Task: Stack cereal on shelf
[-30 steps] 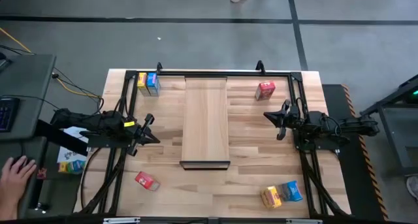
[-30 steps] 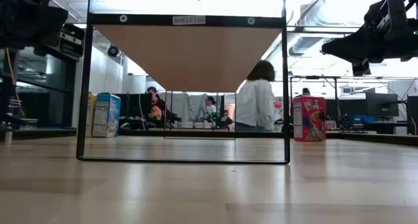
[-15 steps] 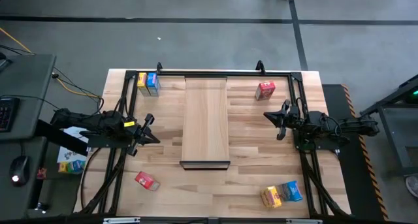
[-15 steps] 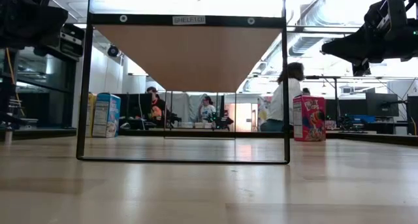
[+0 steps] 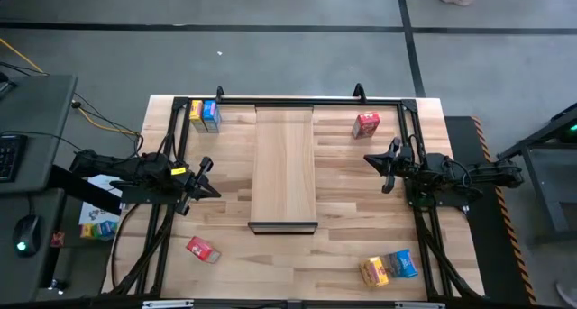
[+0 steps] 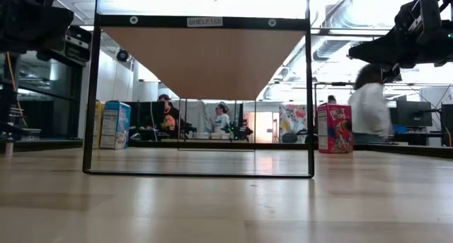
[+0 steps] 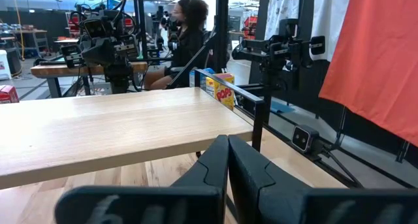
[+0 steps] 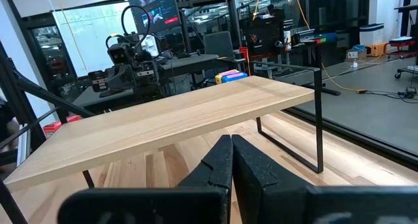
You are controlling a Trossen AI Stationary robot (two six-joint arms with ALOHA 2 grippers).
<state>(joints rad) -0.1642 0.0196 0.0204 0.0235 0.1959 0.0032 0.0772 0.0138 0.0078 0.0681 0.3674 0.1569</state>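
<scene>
The shelf, a pale-wood board with a black lip at its near end, stands raised on a thin black frame mid-table. Cereal boxes rest on the tabletop. A yellow and a blue one stand far left, and a red one far right. Another red one lies near left, and a yellow and a blue one near right. My left gripper hovers shut left of the shelf. My right gripper hovers shut to its right. Both point level at the shelf, fingers closed on nothing.
Black rails edge the tabletop at the far side and along both arm bases. A side desk with a keyboard and mouse stands left of the table. People sit and walk in the room behind. Bare wood lies on both sides of the shelf.
Both arms and all boxes have kept still. A person in the room behind has walked across toward the right. A hand that lay on the side desk at the left has gone out of view.
</scene>
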